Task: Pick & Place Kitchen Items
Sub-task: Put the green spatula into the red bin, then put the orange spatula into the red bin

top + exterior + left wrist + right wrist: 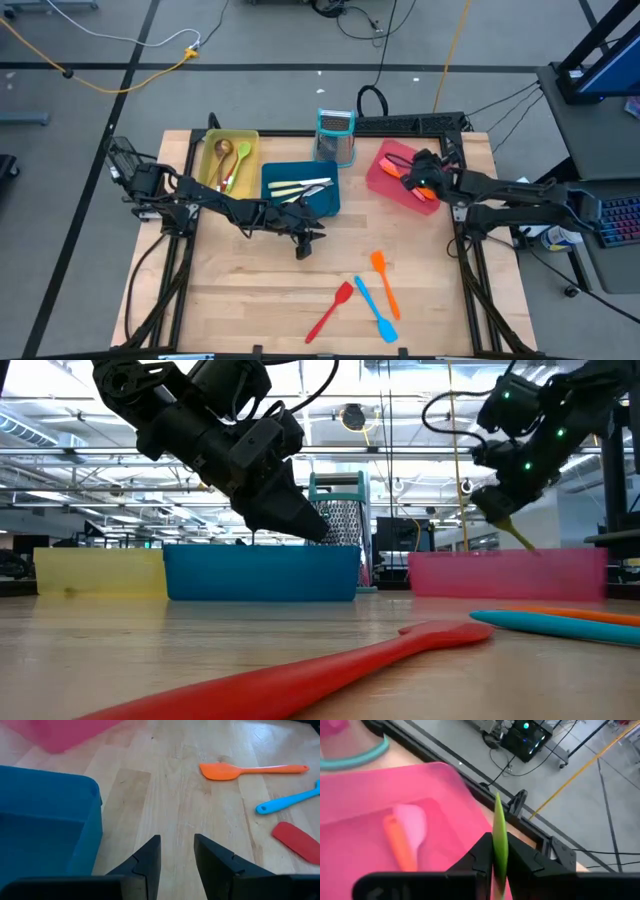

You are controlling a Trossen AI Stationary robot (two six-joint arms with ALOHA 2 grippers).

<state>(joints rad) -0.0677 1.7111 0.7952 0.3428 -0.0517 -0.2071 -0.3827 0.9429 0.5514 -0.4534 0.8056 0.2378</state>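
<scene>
Green spatula [499, 837], pinched in the right gripper [498, 865] over the red tray [385, 185] at right of centre, probably needed a low, gentle release.

green spatula [499, 840] lower end hidden between right pincer [497, 857] fingers

I counted three trays: yellow tray [250, 140], blue tray [272, 174], red tray [380, 182]. Three spatulas lay loose on the table [250, 300]: orange spatula [385, 280], blue spatula [376, 310], red spatula [331, 311]. One grater [336, 135] stood behind.
</scene>
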